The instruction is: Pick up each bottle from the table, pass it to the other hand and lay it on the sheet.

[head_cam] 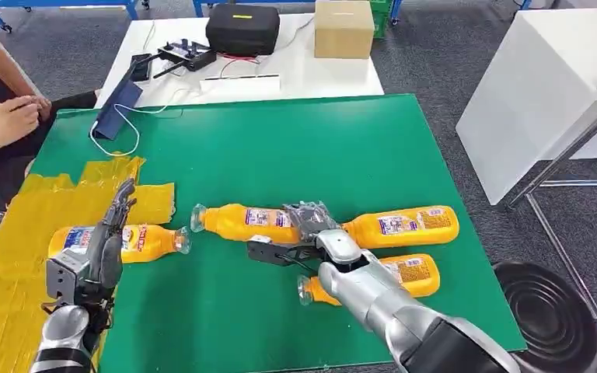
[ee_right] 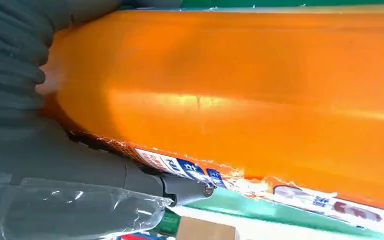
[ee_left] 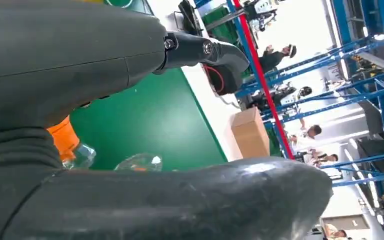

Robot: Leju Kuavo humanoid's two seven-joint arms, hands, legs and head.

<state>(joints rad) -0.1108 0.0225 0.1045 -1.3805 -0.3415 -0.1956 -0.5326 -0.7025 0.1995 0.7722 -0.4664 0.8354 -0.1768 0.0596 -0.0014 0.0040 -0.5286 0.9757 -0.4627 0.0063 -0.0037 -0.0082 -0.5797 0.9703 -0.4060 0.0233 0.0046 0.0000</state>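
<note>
Four orange bottles lie on the green tabletop (head_cam: 295, 140). One (head_cam: 136, 241) rests on the yellow sheet (head_cam: 0, 264), right behind the left robot hand (head_cam: 109, 233), whose fingers stand upright and spread, holding nothing; to my eye that bottle is already delivered and the hand waits for the next pass. The right robot hand (head_cam: 311, 225) sits on the middle bottle (head_cam: 241, 222), fingers curled over its body; the right wrist view shows the orange side (ee_right: 230, 90) pressed against the palm, so it looks like a grip, though whether it has lifted I cannot tell. Two more wait just beside that hand: one (head_cam: 404, 225) end to end with the gripped bottle, one (head_cam: 412, 273) under the forearm. All lie on their sides, so they cannot topple. The labels are blue, white and red; the print is too small to read. A person's hand (head_cam: 8, 120) rests at the far corner beyond the left robot hand.
</note>
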